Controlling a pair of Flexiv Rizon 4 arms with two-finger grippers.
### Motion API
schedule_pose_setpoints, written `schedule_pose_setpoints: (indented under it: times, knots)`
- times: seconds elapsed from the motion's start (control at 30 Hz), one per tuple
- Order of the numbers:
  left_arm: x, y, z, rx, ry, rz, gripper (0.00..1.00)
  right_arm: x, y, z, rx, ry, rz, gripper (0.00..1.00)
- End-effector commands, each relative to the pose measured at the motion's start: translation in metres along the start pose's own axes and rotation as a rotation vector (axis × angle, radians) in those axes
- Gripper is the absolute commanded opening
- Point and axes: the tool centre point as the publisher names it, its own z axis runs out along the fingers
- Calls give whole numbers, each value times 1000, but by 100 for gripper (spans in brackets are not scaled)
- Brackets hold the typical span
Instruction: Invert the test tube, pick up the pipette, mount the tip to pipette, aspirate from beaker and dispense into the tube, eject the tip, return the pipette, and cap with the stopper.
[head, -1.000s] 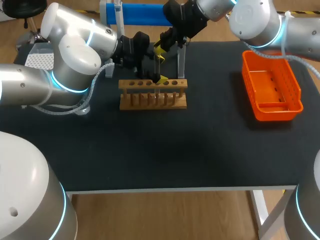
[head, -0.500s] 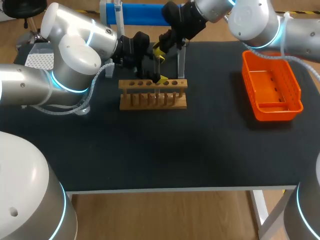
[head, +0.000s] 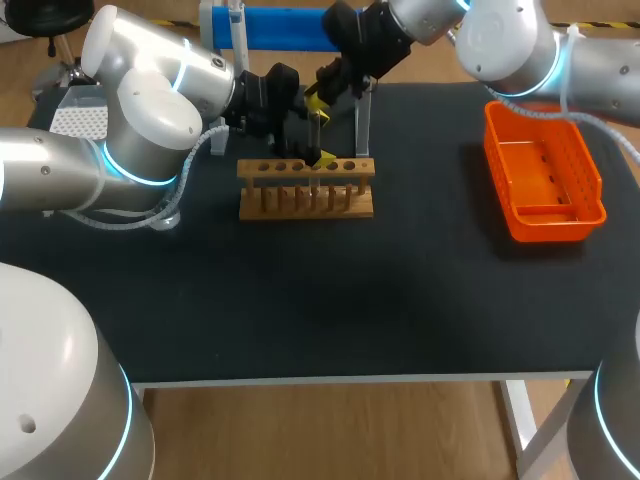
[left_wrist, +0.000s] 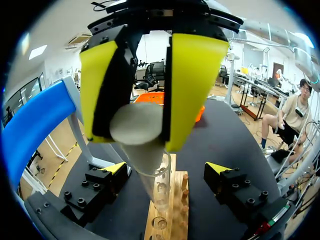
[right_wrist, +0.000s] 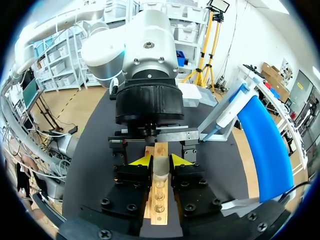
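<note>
A wooden tube rack (head: 305, 190) stands mid-table with a clear test tube (left_wrist: 161, 186) upright in it. A pale grey stopper (left_wrist: 136, 131) sits at the tube's mouth, narrow end down. My right gripper (head: 318, 95) comes down from the back and is shut on the stopper (right_wrist: 161, 166), one yellow pad on each side. In the left wrist view that right gripper (left_wrist: 145, 112) fills the space above the tube. My left gripper (left_wrist: 165, 170) stands wide open, its tips on either side of the tube and apart from it. In the head view the left gripper (head: 320, 140) is at the rack's back edge.
An orange basket (head: 590, 185) lies at the table's right side. A blue bar on a light grey stand (head: 285, 25) runs along the back edge behind the rack. A grey upright post (head: 362, 120) rises just right of the grippers.
The right arm has shifted very slightly toward the back left. Both grippers keep the same opening, and the tube and rack have not moved.
</note>
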Motion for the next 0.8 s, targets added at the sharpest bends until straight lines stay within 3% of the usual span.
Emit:
schedule_pose_setpoints:
  times: [0.03,0.8]
  knots:
    - [-1,0,0,-1,4,-1,100,-1,-1,1,3,2,3,0]
    - [-1,0,0,-1,4,-1,100,7,-14,9,6,13,24,0]
